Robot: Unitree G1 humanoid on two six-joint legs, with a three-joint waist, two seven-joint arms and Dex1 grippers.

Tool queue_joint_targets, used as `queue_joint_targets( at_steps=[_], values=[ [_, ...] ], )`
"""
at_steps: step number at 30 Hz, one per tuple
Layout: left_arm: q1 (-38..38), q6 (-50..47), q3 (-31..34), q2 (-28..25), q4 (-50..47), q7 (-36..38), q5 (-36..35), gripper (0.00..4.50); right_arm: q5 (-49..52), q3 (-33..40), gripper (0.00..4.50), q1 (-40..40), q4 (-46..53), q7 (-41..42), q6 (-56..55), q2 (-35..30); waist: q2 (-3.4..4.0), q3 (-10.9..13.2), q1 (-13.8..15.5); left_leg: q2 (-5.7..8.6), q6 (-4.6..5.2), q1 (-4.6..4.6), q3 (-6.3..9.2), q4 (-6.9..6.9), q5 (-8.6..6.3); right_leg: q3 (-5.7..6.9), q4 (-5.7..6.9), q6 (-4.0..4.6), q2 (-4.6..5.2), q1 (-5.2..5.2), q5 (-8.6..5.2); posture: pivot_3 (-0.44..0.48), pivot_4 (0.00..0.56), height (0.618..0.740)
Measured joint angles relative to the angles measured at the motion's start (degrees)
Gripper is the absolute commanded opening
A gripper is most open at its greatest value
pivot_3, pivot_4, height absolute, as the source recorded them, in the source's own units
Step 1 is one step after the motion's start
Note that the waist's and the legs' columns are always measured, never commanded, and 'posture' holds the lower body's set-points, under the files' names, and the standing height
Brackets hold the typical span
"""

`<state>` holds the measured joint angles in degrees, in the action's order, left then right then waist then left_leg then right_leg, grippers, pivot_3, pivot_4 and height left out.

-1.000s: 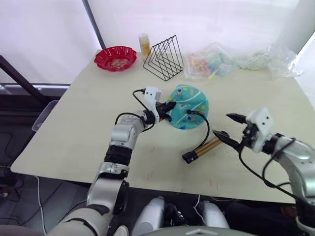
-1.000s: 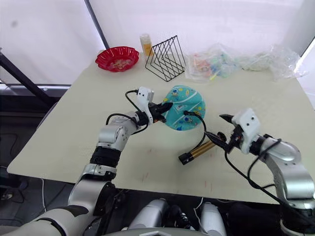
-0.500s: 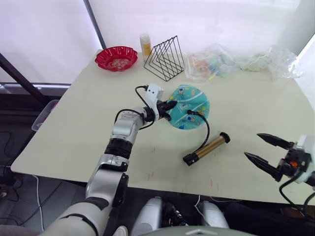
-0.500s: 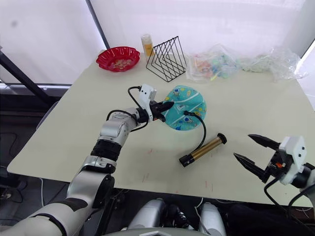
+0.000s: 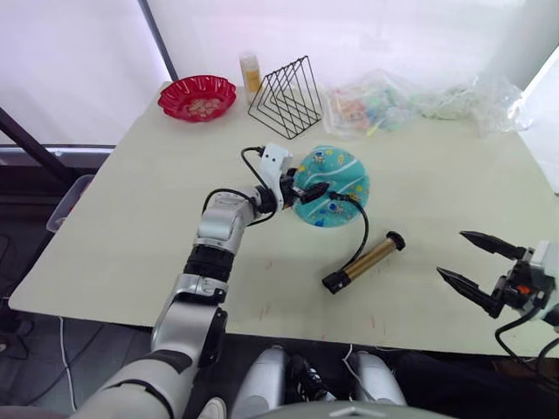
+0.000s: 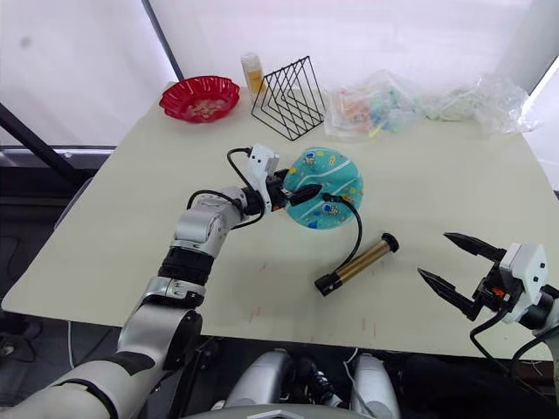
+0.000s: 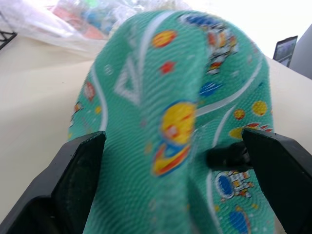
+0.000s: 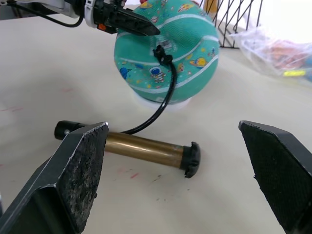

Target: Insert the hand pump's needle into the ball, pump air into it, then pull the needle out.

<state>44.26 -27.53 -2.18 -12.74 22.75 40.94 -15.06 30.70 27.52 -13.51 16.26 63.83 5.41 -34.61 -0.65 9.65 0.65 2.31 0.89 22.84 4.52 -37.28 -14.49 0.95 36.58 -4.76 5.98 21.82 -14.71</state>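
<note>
A pale worktop [image 5: 131,218] stands before bright white blinds, with a red bowl [image 5: 196,96] and a wire rack [image 5: 282,98] along its far edge. On the left, the left tool [image 5: 307,191] has let go of the ball [image 5: 334,185], its fingers spread around the near side where a second ago they pinched the edge. The hose stays plugged into the ball, so the needle seems seated. The pump [image 5: 365,262] lies free beside it. Far right, the right tool [image 5: 472,266], spread wide, has backed away, so pumping looks unstarted.
</note>
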Motion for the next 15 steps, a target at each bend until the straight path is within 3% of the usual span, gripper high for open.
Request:
queue_joint_targets(
  at_steps=[9, 15],
  values=[
    [-0.36, -4.35, 2.85, -5.98, -14.18, 1.15, -3.78, 4.48, 0.89, -1.5, 4.5, 1.6, -1.62, 0.27, -1.81, -0.07, 0.0, 0.25, 0.02, -0.06, -0.02, 0.0, -0.04, -0.01, 0.01, -0.06, 0.02, 0.01, 0.0, 0.02, 0.01, 0.0, 0.15, 0.74],
    [-6.51, -7.87, 5.21, -10.96, -21.29, 3.69, -8.4, 4.48, 1.31, -2.6, 4.5, 4.41, -4.16, 0.96, -2.11, -0.75, 0.01, 0.25, -0.13, -0.08, -0.03, -0.07, -0.1, -0.03, 0.02, -0.13, 0.09, 0.03, -0.03, 0.03, 0.01, 0.0, 0.15, 0.74]
  ],
)
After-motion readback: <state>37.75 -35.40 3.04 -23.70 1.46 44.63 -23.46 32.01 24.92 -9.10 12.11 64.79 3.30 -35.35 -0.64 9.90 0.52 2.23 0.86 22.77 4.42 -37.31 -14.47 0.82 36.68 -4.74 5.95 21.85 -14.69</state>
